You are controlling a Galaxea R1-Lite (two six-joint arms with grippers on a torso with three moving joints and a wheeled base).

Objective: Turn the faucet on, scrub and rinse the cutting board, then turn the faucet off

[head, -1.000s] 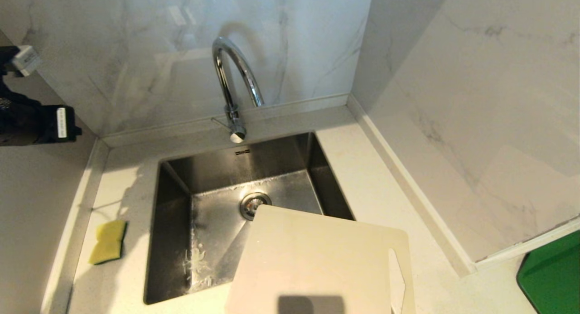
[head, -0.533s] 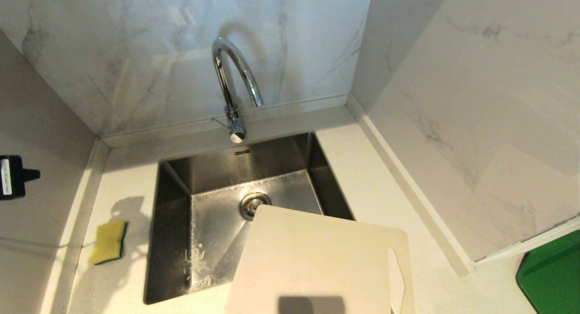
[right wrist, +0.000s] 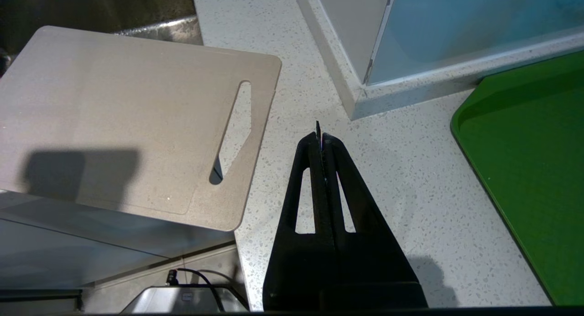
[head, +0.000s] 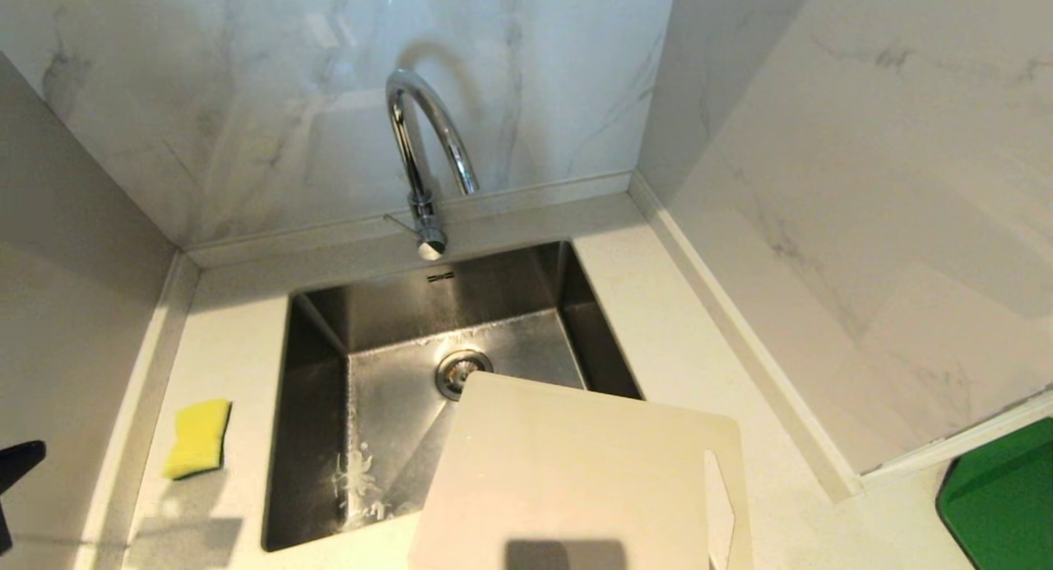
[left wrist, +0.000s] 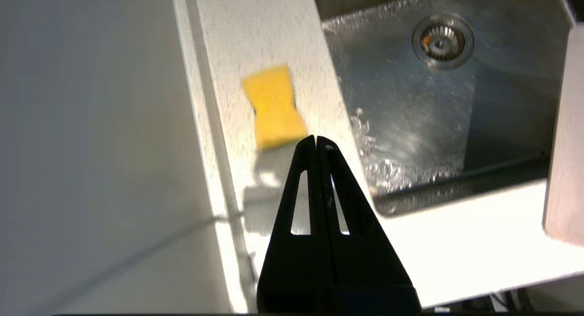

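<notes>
The left gripper (left wrist: 316, 142) is pinched tight on nothing, low at the left edge of the head view, about nine o'clock from the sink (head: 313, 438). The yellow sponge (head: 197, 438) lies on the counter (head: 222, 331) just beside the sink's left rim; in the left wrist view it sits just past the fingertips, slightly to the eleven o'clock side, long axis roughly along the gripper's line. The faucet (head: 424, 155) rises at twelve o'clock behind the basin, spout arching toward the camera; no stream shows, so it is probably off.

The cutting board (head: 568, 471) rests at about five o'clock, its far corner overhanging the basin near the drain (head: 461, 368), slot handle along its right edge.

The right gripper (right wrist: 319, 136), out of the head view, is also closed and empty, over the counter just right of the board.

The left wrist view shows wet splashes in the basin; the right wrist view shows the slot's full length and a green tray (right wrist: 524, 170).
</notes>
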